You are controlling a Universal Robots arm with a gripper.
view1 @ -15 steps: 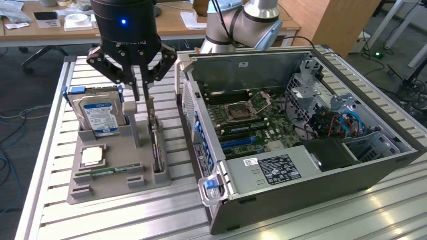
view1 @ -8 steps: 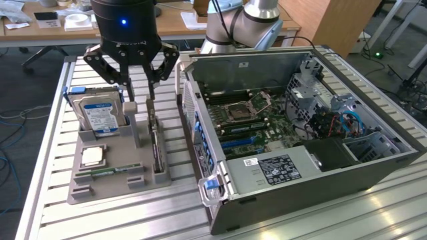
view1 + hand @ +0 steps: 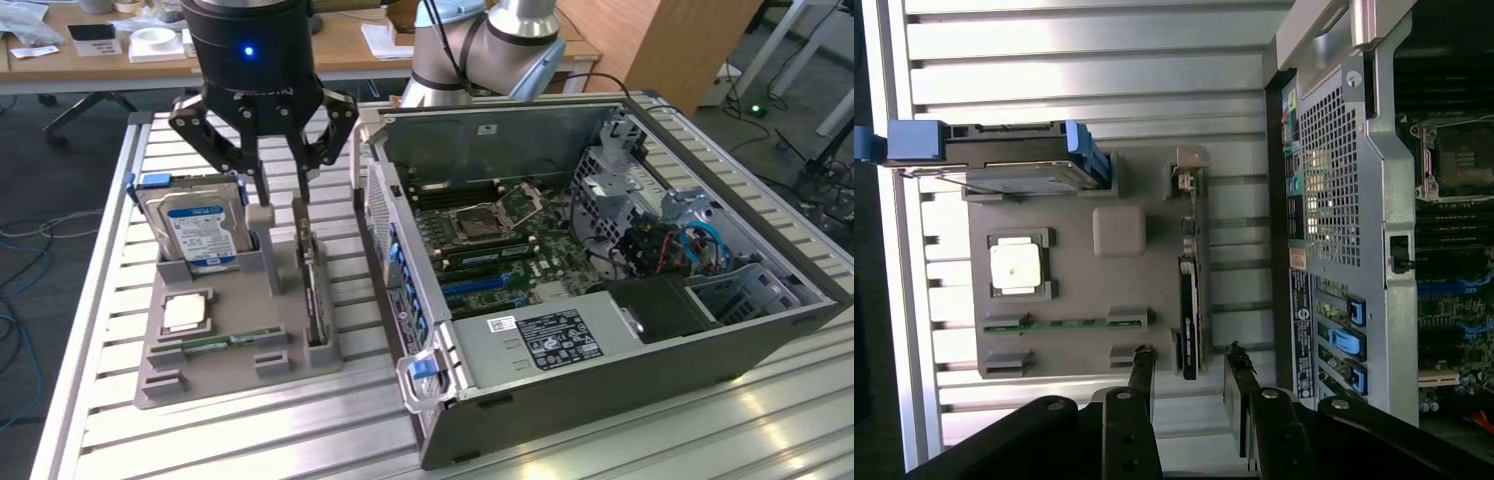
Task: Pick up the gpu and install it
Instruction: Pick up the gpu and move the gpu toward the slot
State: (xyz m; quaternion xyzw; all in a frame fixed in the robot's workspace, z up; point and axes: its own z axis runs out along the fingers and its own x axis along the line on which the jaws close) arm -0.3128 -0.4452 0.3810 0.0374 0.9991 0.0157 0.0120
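From my seat the job looks barely begun: the gpu (image 3: 315, 290) is not yet installed. It stands on its long edge in its slot along the side of the grey parts tray (image 3: 214, 378) nearest the open computer case (image 3: 534, 350), and the case's expansion slots look vacant to me. The tray's other parts sit untouched (the hard drive (image 3: 198, 230) upright at the far end, a square processor (image 3: 184, 312) flat, a green memory stick (image 3: 220, 343) beside it). The gripper (image 3: 283, 198) hangs straight down over the tray, directly above the card. Its two fingers are spread apart, and in the wrist view they sit one to each side of the card's thin edge with daylight between pad and board. I judge it holds nothing. The arm (image 3: 497, 45) rises behind the case and reaches across toward the exterior view's left, wrist vertical, fingers lined up to close across the card's thickness.
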